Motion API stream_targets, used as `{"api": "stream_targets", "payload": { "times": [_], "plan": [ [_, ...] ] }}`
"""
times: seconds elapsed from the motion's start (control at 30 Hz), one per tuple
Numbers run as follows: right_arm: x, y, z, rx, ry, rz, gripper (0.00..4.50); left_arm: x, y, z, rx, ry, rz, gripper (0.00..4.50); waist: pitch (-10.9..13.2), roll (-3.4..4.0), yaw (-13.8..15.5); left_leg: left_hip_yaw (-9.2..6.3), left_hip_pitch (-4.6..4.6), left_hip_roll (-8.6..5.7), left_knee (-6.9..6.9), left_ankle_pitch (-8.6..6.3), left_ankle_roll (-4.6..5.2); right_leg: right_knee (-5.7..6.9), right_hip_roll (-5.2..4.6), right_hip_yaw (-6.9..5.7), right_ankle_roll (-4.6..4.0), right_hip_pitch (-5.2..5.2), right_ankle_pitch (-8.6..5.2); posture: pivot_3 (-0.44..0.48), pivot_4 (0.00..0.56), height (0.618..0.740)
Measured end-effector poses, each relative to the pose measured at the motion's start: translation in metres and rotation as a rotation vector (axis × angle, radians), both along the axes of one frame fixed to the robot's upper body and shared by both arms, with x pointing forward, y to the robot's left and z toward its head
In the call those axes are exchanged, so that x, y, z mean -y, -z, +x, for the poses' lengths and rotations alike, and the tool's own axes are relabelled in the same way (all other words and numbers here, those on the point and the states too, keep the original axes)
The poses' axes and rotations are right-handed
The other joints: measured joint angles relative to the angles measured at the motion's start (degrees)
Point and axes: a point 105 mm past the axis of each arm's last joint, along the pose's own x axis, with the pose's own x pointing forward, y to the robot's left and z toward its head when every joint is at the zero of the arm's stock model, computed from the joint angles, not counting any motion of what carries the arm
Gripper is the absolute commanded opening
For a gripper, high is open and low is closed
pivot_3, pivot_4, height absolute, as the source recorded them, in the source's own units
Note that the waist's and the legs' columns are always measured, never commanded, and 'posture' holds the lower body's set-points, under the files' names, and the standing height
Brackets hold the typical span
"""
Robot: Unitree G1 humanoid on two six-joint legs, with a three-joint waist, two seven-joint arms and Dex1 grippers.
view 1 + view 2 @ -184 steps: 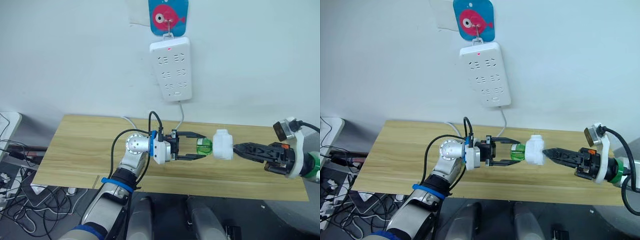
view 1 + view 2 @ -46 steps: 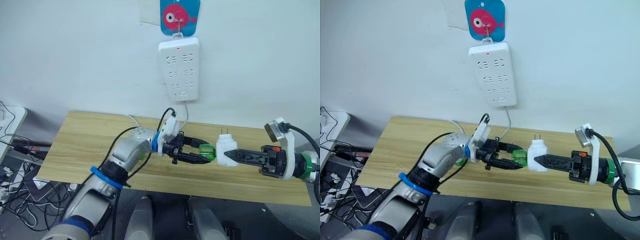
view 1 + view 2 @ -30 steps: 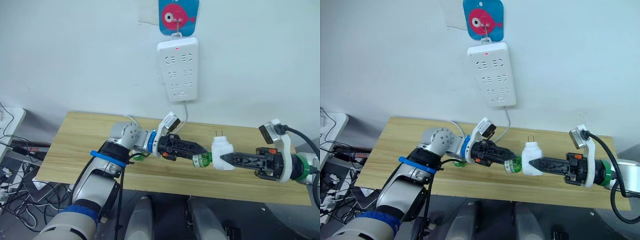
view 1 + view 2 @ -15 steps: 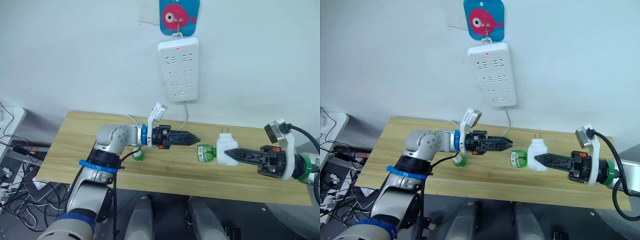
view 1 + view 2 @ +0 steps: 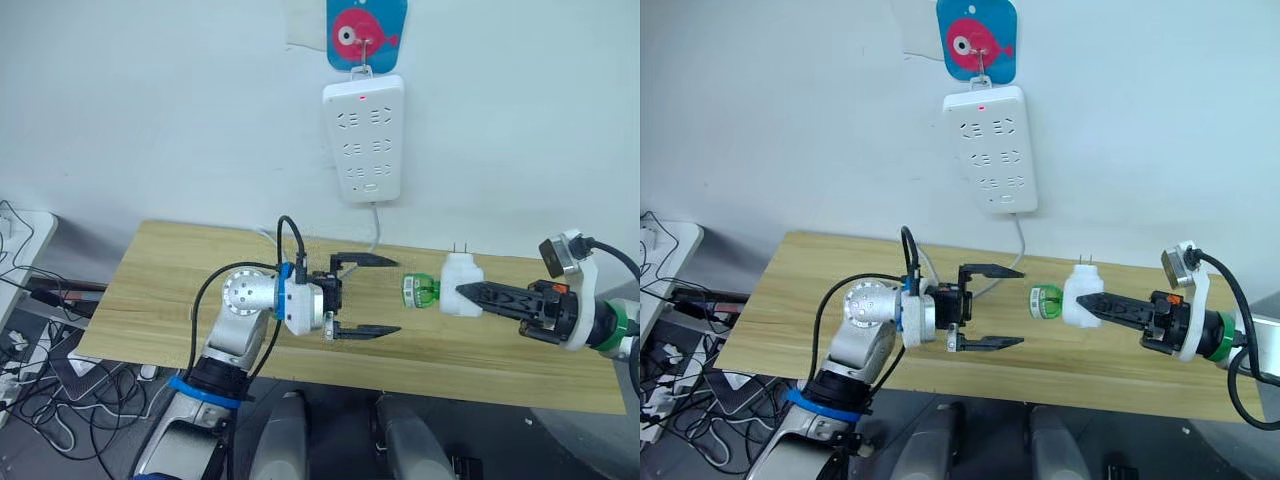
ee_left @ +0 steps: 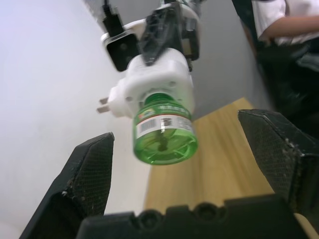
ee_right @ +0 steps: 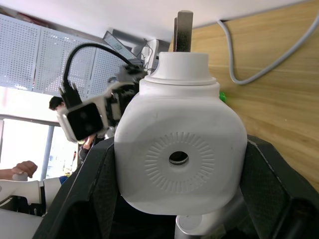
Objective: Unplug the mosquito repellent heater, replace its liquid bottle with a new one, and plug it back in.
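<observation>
Two grippers face each other: the right gripper (image 5: 470,292) clamps the unplugged mosquito repellent heater (image 5: 460,285), prongs toward twelve o'clock. A green bottle (image 5: 420,291) sits in it, and the left gripper (image 5: 375,295) is spread wide at nine o'clock. Replugging into the power strip (image 5: 363,137) remains.

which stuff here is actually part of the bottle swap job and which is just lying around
Part of the job:
- small white rounded plastic heater, held in the right gripper
- green translucent bottle in the heater
- left gripper, jaws open
- tall white wall power strip

Lying about:
- blue card with pink fish
- loose white cable

Pwr strip (image 5: 364,139) on wall, fish hook (image 5: 366,32) above; wood table (image 5: 150,300).
</observation>
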Motion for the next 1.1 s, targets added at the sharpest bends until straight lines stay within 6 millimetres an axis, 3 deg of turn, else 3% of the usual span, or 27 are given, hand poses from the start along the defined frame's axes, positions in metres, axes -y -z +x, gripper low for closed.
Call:
{"api": "stream_targets", "payload": {
  "times": [0.13, 0.3, 0.57, 0.67, 0.83, 0.97, 1.1],
  "plan": [
    [-0.002, 0.001, -0.001, -0.006, -0.011, 0.002, 2.98, 0.006, 0.006, 0.006, 0.107, -0.044, -0.026, 4.49, 0.00, 0.00, -0.02, -0.04, -0.01, 0.01, 0.00, 0.00, 0.00, 0.02, 0.01, -0.04, -0.08, 0.00, 0.05, 0.085, 0.302, 0.740],
    [-0.004, 0.002, -0.003, -0.009, -0.028, -0.002, 2.98, 0.013, -0.003, 0.014, 0.194, -0.093, -0.087, 4.49, 0.00, 0.00, -0.03, -0.02, -0.01, -0.01, 0.01, 0.00, 0.01, 0.03, 0.01, -0.02, -0.06, 0.00, 0.05, 0.087, 0.303, 0.740],
    [-0.006, 0.003, -0.004, -0.010, -0.033, -0.001, 2.98, 0.018, -0.004, 0.013, 0.232, -0.086, -0.111, 4.49, 0.00, 0.00, -0.17, -0.04, 0.00, 0.01, 0.00, 0.00, 0.01, 0.05, 0.03, -0.05, -0.08, 0.00, 0.06, 0.081, 0.297, 0.740],
    [-0.006, 0.003, -0.004, -0.011, -0.035, 0.000, 2.98, 0.020, -0.001, 0.009, 0.240, -0.059, -0.101, 3.92, 0.00, 0.00, -0.27, -0.04, 0.00, 0.00, 0.00, 0.00, 0.01, 0.05, 0.03, -0.05, -0.08, 0.00, 0.06, 0.080, 0.297, 0.740],
    [-0.007, 0.003, -0.004, -0.010, -0.036, 0.001, 2.98, 0.020, 0.001, 0.006, 0.240, -0.040, -0.095, 2.31, 0.00, 0.00, -0.40, -0.05, 0.00, 0.00, 0.00, 0.01, 0.01, 0.06, 0.03, -0.05, -0.08, 0.00, 0.06, 0.078, 0.296, 0.740],
    [-0.007, 0.003, -0.004, -0.009, -0.035, 0.002, 2.98, 0.020, 0.001, 0.006, 0.224, -0.039, -0.098, 2.24, 0.00, 0.00, -0.41, -0.04, 0.00, 0.00, 0.01, 0.01, 0.01, 0.06, 0.04, -0.05, -0.08, 0.00, 0.06, 0.078, 0.296, 0.740],
    [-0.006, 0.003, -0.003, -0.007, -0.027, -0.002, 2.98, 0.021, 0.002, 0.009, 0.061, -0.007, -0.083, 2.24, 0.00, 0.00, -0.45, -0.05, 0.00, 0.00, 0.00, 0.01, 0.02, 0.07, 0.09, -0.06, -0.08, 0.00, 0.06, 0.078, 0.296, 0.740]
  ]
}}
